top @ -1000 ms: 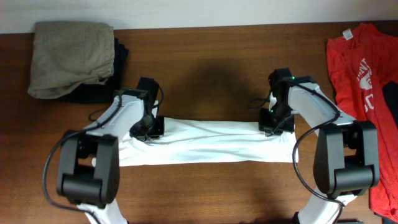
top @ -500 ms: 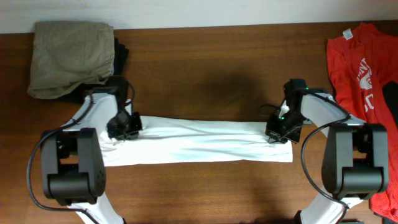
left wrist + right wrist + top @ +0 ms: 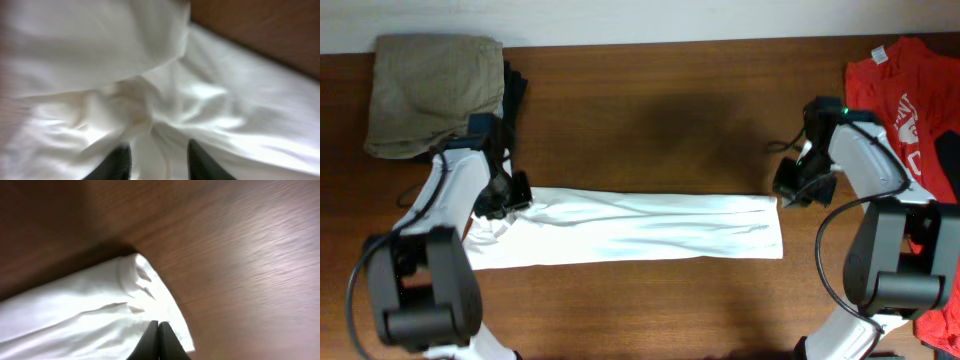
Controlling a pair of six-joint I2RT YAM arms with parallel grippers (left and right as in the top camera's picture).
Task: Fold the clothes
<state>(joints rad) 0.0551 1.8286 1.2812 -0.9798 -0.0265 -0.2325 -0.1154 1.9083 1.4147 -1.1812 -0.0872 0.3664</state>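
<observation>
Two arms splayed wide. Left tool [image 3: 157,152] at the 9 o'clock end, parted over cloth. Right tool [image 3: 158,328] at 3 o'clock, pinched shut, can't tell if it's holding cloth. One white T-shirt [image 3: 640,228] lies stretched flat mid-desk [image 3: 650,110].

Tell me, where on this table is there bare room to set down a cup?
The widest bare patch of the table lies behind the white T-shirt, between the khaki garment and the red T-shirt. A narrower strip runs in front of the white shirt. It is crowded at that shirt's ends, where the left gripper and right gripper sit.
</observation>
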